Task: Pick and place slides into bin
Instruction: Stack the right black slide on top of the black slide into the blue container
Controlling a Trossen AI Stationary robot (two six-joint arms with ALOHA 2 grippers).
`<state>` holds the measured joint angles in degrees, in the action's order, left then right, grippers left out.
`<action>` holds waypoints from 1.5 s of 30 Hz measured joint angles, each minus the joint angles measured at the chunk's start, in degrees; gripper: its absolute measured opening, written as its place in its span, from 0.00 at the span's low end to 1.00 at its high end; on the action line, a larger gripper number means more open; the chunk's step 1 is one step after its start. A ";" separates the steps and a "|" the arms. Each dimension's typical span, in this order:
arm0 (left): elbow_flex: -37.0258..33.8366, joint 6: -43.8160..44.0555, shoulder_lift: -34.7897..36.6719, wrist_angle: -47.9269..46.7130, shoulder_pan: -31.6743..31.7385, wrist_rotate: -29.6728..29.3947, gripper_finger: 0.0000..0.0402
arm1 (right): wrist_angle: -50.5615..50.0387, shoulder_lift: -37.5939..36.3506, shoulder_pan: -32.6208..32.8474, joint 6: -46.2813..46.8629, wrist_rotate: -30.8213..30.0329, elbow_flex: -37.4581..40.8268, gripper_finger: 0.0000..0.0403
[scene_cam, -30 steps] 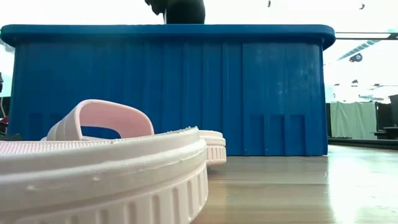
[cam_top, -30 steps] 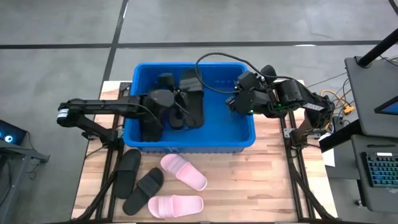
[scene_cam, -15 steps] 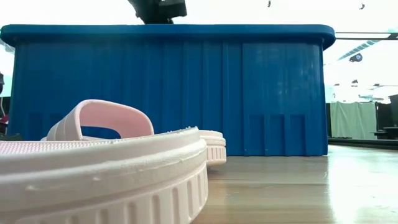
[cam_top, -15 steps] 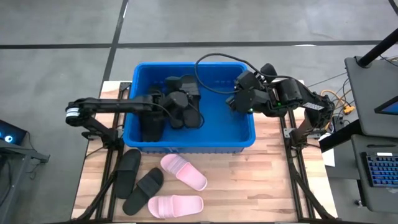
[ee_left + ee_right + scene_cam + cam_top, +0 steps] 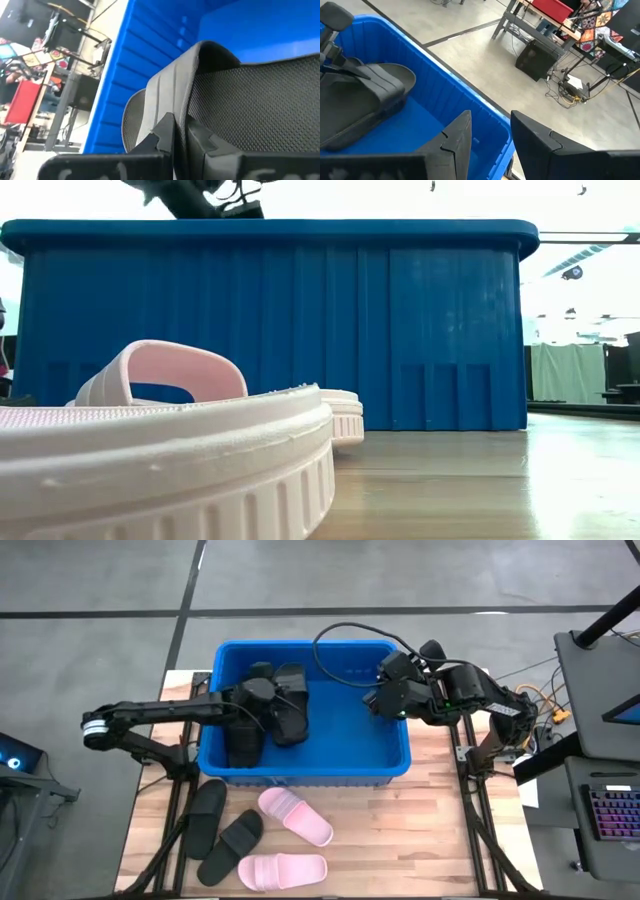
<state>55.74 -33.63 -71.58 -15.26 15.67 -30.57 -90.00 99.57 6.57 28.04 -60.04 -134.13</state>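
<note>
The blue bin (image 5: 400, 765) stands at the table's far middle. My left gripper (image 5: 264, 698) reaches into it from the left and is shut on a black slide (image 5: 291, 708). That slide fills the left wrist view (image 5: 260, 100). Another black slide (image 5: 243, 742) lies by the bin's left wall. My right gripper (image 5: 383, 700) hovers open and empty over the bin's right side. Two black slides (image 5: 207, 816) (image 5: 232, 844) and two pink slides (image 5: 297, 817) (image 5: 283, 870) lie on the table in front of the bin. My left gripper pinches the black slide's strap (image 5: 172, 87) at its edge between the two fingers, coming level from the table's left. The slide sits inside the bin with its textured footbed (image 5: 270, 95) beside the fingers. Whether it touches the bin floor cannot be told.
The bin's near wall (image 5: 300, 330) rises behind a pink slide (image 5: 160, 440) that lies close to the low camera. A black cable (image 5: 345, 635) loops over the bin's far rim. Bare wood (image 5: 420, 840) lies at the table's near right.
My left gripper has gone first a little toward the bin's middle, then back toward the bin's left wall, with the black slide still in its hold. The slide has moved left with it. In the low view the gripper still shows above the bin's rim line.
</note>
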 joint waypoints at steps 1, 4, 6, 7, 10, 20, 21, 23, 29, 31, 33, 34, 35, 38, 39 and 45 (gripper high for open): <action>-1.25 0.00 0.26 1.64 0.22 -0.08 0.00 | 0.01 0.00 -0.02 0.02 -0.01 0.00 0.32; -4.93 -0.22 0.21 6.92 1.25 -0.04 0.00 | 0.00 0.00 -0.07 0.25 -0.01 0.02 0.32; -7.04 -0.28 -0.08 9.68 1.79 0.00 0.00 | -0.01 0.00 -0.04 0.40 -0.01 0.02 0.32; -7.94 -0.30 -0.28 10.74 2.24 0.04 0.00 | 0.00 0.00 -0.04 0.41 0.01 0.03 0.32; -10.47 -0.92 -0.63 13.43 3.47 -0.04 0.00 | -0.01 0.00 0.00 0.43 0.01 0.04 0.32; -13.96 -5.56 -1.04 14.76 6.15 -0.25 0.00 | -0.01 0.00 -0.02 1.40 -0.01 0.04 0.32; -14.13 -6.00 -1.04 14.67 6.27 -0.43 0.00 | -0.01 0.00 -0.02 1.76 -0.01 0.04 0.32; -14.21 -6.19 -1.04 14.75 6.29 -0.74 0.00 | -0.01 0.00 -0.01 1.92 0.01 0.04 0.32; -14.44 -6.24 -1.93 14.63 7.49 -0.77 0.00 | -0.01 0.00 0.00 1.96 0.01 0.04 0.32; -14.67 -6.00 -2.44 13.19 7.92 -0.66 0.00 | -0.01 0.00 -0.01 1.97 0.00 0.04 0.32; -14.75 -6.02 -3.12 12.84 8.20 -0.52 0.00 | -0.01 0.00 0.00 1.96 0.00 0.04 0.32; -14.75 -6.03 -3.35 12.66 8.30 -0.46 0.00 | -0.01 0.00 0.00 1.96 0.00 0.04 0.32; -14.73 -6.05 -3.69 12.52 8.38 -0.48 0.00 | -0.01 0.00 -0.04 1.97 0.01 0.04 0.32; -14.48 -6.16 -4.18 12.48 8.79 0.17 0.00 | -0.01 0.00 -0.35 1.96 0.01 0.04 0.32; -14.51 -6.18 -4.39 12.45 8.87 0.25 0.00 | 0.01 0.00 -0.48 1.96 -0.01 0.04 0.32; -14.77 -6.12 -5.16 12.28 9.00 0.07 0.00 | 0.01 0.00 -0.61 1.96 0.00 0.04 0.32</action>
<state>40.97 -39.75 -76.74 -2.98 24.67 -30.50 -90.00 99.57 5.96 30.00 -60.04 -134.08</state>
